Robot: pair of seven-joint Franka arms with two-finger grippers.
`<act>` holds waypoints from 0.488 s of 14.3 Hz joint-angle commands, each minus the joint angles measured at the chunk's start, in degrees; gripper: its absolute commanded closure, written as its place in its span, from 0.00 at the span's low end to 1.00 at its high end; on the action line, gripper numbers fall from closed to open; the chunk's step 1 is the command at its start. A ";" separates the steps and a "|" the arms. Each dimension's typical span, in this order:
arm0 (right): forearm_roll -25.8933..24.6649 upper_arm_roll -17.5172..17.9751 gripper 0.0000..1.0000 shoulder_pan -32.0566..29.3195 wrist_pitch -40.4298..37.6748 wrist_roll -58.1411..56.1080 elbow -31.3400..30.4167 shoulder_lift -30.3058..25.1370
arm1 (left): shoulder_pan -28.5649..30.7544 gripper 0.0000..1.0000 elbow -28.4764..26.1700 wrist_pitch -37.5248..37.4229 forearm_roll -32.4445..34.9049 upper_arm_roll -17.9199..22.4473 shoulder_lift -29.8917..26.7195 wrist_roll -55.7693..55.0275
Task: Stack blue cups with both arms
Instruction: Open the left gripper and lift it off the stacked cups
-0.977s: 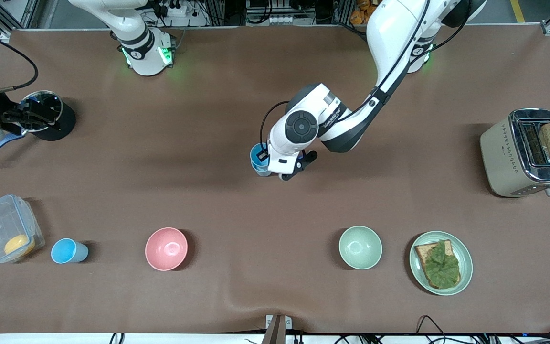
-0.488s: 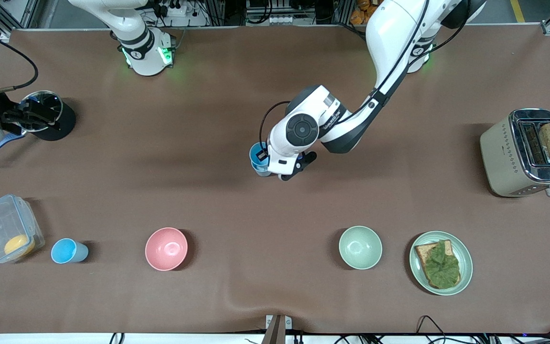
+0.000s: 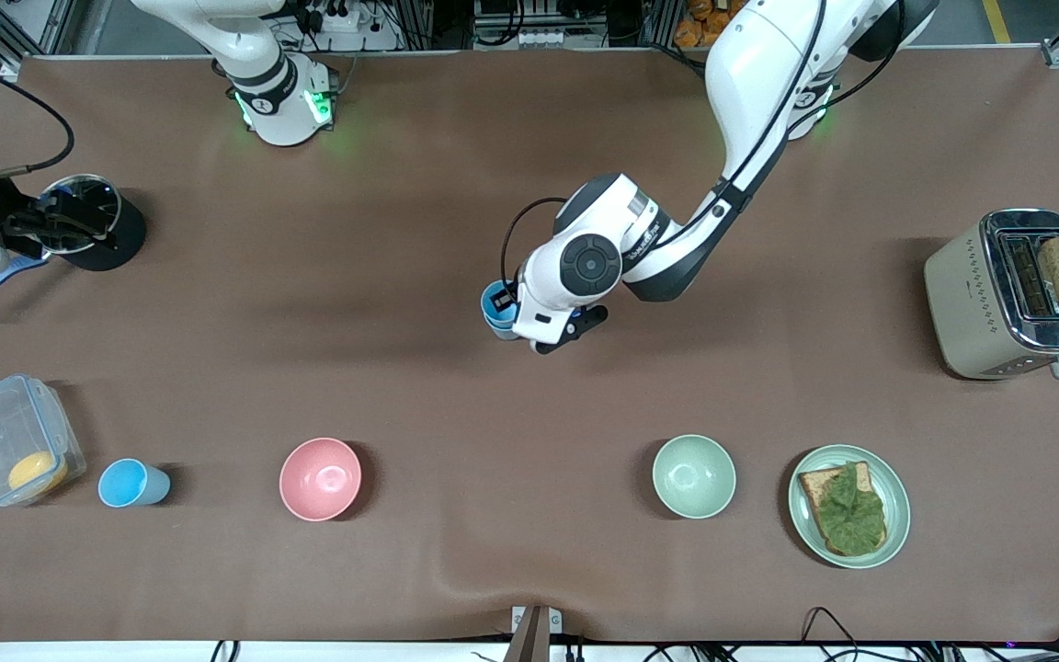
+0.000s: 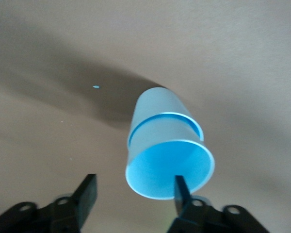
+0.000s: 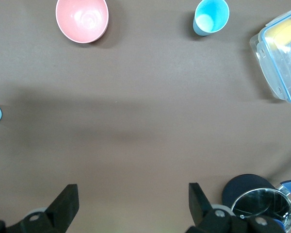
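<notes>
Two smooth, tapered light-blue plastic cups (image 4: 167, 150) stood nested mid-bench, beneath the left tool (image 4: 133, 194), its fingers parted, one inside the rim. The right tool (image 5: 131, 204) waited, spread wide, over the matte brown bench (image 3: 401, 276).

three blue cups (image 3: 132, 484), two bowls (image 3: 320, 479), one toaster (image 3: 1012, 294)

Brown table (image 3: 401, 276): stacked cups (image 3: 498, 313) under left gripper (image 3: 529, 326), with lone cup (image 3: 130, 483), bowls, plate, toaster, pot well apart from it.
</notes>
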 commanded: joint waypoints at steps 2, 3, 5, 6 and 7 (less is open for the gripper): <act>-0.23 -0.16 0.00 0.31 -0.30 -0.16 -0.39 -0.62 | 4.17 0.00 -0.31 -4.73 -0.53 0.52 -9.87 -3.13; -0.23 -0.16 0.00 0.49 -0.30 -0.16 -0.39 -0.62 | 5.49 0.00 -0.22 -5.71 -0.01 0.69 -11.47 -3.13; -0.23 -0.08 0.00 0.49 -0.30 -0.07 -0.39 -0.71 | 10.05 0.00 -0.31 -10.35 7.16 0.78 -15.50 -2.78; -0.23 -0.08 0.00 0.49 -0.30 -0.07 -0.39 -0.62 | 11.38 0.00 -0.22 -12.82 10.07 0.78 -16.39 -2.60; -0.23 -0.08 0.00 0.49 -0.30 -0.07 -0.39 -0.70 | 12.61 0.00 -0.22 -13.54 11.76 0.78 -17.01 -2.60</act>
